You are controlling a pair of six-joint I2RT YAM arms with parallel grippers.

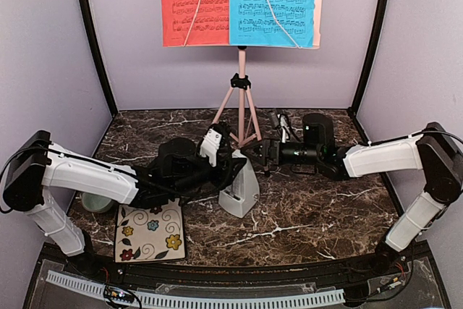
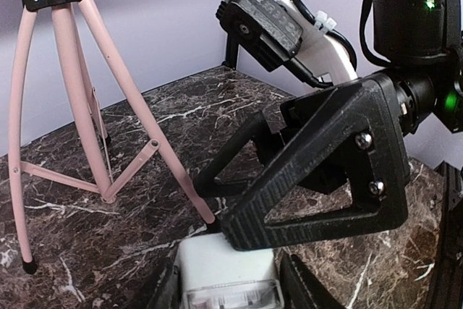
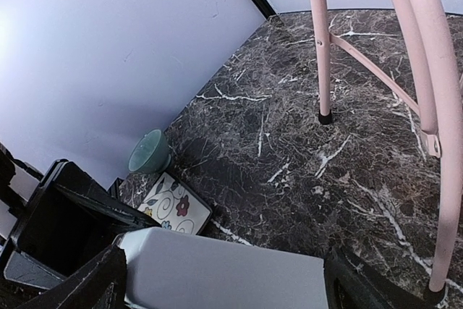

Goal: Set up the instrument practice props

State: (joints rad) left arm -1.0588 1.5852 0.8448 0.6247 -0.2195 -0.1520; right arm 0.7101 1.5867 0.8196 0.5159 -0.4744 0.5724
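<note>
Two sheets of music are showing at 12 o'clock in the overhead view, the red sheet on the left and the blue sheet on the right, touching edge to edge on the desk of the pink music stand. A thin wire arm is lying slantwise over each page. The stand's tripod legs are resting on the marble table at the back centre.

Just toward 6 o'clock from those legs, the white metronome is sitting on the table with both arms reaching in on it. The left gripper is coming at its top from 9 o'clock. In the left wrist view its fingers are pressing on both sides of the white body, so this claw is clamping the metronome. The right gripper is meeting the same top from 3 o'clock. In the right wrist view its fingers are flanking the white body at the frame's bottom edge, and I cannot tell whether they are squeezing it or only bracketing it.

At 7 o'clock the floral tile is lying flat, and the green bowl is peeking out beside it at 9 o'clock, partly under the left arm.
</note>
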